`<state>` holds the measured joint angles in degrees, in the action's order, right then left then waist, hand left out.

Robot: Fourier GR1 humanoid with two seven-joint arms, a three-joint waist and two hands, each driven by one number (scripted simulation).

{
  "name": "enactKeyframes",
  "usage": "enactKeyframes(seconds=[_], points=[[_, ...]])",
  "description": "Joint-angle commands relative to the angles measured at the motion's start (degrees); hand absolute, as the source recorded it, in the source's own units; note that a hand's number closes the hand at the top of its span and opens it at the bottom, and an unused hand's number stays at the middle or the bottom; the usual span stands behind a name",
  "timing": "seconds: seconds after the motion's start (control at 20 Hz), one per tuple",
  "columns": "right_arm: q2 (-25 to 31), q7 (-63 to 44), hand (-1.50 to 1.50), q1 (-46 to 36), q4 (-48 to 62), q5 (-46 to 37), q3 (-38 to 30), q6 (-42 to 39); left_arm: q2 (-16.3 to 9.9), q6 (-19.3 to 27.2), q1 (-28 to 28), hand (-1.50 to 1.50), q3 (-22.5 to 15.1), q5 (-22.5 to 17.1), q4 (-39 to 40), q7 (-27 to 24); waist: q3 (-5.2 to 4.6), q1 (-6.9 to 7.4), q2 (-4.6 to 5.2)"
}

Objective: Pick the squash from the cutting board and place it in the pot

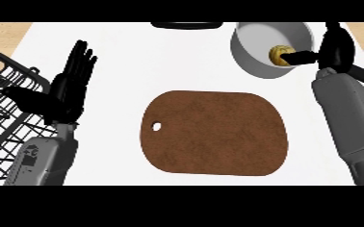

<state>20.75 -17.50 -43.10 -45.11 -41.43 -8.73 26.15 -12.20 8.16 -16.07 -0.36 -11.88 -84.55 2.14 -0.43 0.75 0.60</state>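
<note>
The small yellow squash [279, 55] lies inside the grey round pot [250, 53] near the white counter's [142, 53] far right corner, released by the right hand [332, 50]. The brown rounded cutting board [213, 132] lies at the centre. The left hand [71, 84] is kept at the left edge, fingers straight and released, beside a black wire rack [18, 120].

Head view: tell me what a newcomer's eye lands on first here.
First, the brown cutting board lying bare at the counter's centre. Next, at upper right, the yellow squash lies inside the grey pot, released by the right hand. The left hand rests open at the left, beside a black wire rack.
</note>
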Motion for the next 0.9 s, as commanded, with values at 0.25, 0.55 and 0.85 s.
enactKeyframes(seconds=[0.25, 0.55, 0.85], points=[[-3.28, 5.04, -1.5, -0.14, -4.42, 10.5, -9.58, 9.27, -1.87, 0.58, 1.23, 0.0, 1.58, 0.5, -4.03, -0.04, 0.5, -0.2, -0.73], [-1.84, 13.13, -1.5, 6.49, -11.53, 20.16, -14.67, 5.67, -3.43, 1.02, -1.38, 0.0, 3.63, 0.7, -2.62, 0.74, 0.48, -1.0, -0.75], [-0.2, 17.76, -1.5, 14.45, -20.86, 27.06, -19.13, 3.69, -2.69, 0.05, 1.87, 0.0, 3.42, 0.59, -3.87, -1.14, 0.45, -1.03, -0.81]])
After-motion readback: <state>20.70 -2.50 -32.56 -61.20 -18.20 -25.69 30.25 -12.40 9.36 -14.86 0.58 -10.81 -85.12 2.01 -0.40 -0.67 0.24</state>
